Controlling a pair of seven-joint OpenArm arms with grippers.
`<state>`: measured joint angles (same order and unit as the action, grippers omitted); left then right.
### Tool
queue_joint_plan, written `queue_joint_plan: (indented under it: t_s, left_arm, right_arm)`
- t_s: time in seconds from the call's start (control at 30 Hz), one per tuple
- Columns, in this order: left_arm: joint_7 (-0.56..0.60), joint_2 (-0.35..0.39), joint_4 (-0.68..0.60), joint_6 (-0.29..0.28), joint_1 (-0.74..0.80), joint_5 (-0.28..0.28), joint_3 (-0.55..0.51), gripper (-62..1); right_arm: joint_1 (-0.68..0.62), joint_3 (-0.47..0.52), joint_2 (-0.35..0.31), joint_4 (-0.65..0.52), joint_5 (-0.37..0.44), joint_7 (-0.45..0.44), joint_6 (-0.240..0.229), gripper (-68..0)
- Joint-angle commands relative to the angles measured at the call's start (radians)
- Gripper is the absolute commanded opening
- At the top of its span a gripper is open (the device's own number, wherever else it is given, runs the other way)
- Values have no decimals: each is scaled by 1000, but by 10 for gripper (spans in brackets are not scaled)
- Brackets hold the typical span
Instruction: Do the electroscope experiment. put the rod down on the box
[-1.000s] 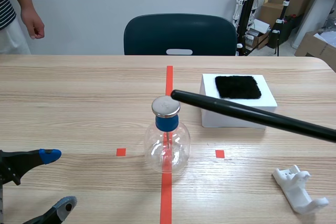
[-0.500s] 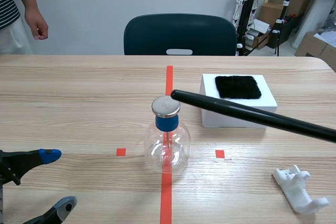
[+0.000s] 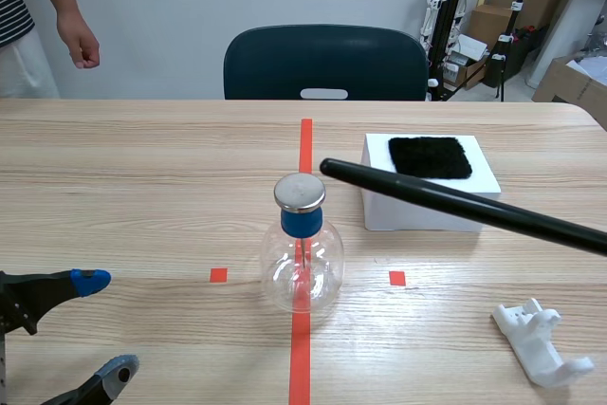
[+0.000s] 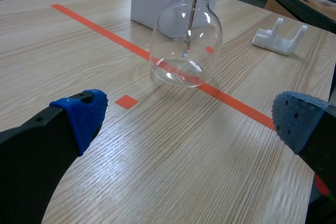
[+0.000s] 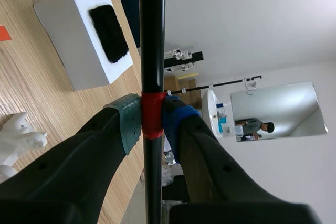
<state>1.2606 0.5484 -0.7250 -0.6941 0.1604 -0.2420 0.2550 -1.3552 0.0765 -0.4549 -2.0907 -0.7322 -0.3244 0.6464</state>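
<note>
Black rod (image 3: 455,204) held in the air, slanting over the near edge of the white box (image 3: 398,215).
It looks rigid, light and rather slick (likely plastic), so the red band (image 5: 152,114) is a sensible place to hold it, and there the right arm's fingers (image 5: 130,124) are clamped from both sides. Its free tip hangs just beside the metal cap of the flask (image 3: 302,263), toward the bench's middle; the box sits toward the far right edge, black cloth (image 3: 430,156) on top. The left arm's fingers (image 4: 79,116) gape wide at the near left corner, holding nothing.
</note>
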Motion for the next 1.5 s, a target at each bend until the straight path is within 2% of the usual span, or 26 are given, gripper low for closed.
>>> queue_joint_plan:
  t_s: [0.0,0.07,0.13,0.2,0.33,0.43,0.53,0.6,0.63,0.77,0.87,0.97,1.07,1.27,1.47]
  left_arm:
    - [13,-2,-6,-2,-6,10,-6,14]
    - [13,-2,-6,-2,-6,10,-6,14]
    - [13,-2,-6,-2,-6,10,-6,14]
    - [13,-2,-6,-2,-6,10,-6,14]
    - [13,-2,-6,-2,-6,10,-6,14]
    - [13,-2,-6,-2,-6,10,-6,14]
    - [13,-2,-6,-2,-6,10,-6,14]
    - [13,-2,-6,-2,-6,10,-6,14]
    - [13,-2,-6,-2,-6,10,-6,14]
    - [13,-2,-6,-2,-6,10,-6,14]
    - [13,-2,-6,-2,-6,10,-6,14]
    - [13,-2,-6,-2,-6,10,-6,14]
    - [13,-2,-6,-2,-6,10,-6,14]
    - [13,-2,-6,-2,-6,10,-6,14]
    - [13,-2,-6,-2,-6,10,-6,14]
  right_arm:
    - [-8,1,0,-9,3,-6,10,-636]
    - [22,1,-3,-9,5,-3,11,-636]
    - [58,1,-8,-10,39,-4,1,-636]
    - [105,0,-7,-11,103,-9,-34,-636]
    - [181,1,-8,-11,285,-13,-151,-636]
    - [221,1,-8,-11,345,-15,-166,-636]
    - [244,3,-8,-11,345,-15,-166,-635]
    - [245,3,-13,-11,275,-15,-173,-635]
    - [245,3,-22,-11,254,-14,-191,-635]
    - [244,3,-92,-11,185,17,-330,-636]
    - [253,3,-156,-11,123,90,-424,-636]
    - [286,2,-207,-11,90,178,-563,-636]
    - [335,2,-248,-11,82,245,-728,-636]
    - [437,0,-325,-11,82,306,-1041,-636]
    - [532,-3,-383,-11,114,311,-1253,-636]
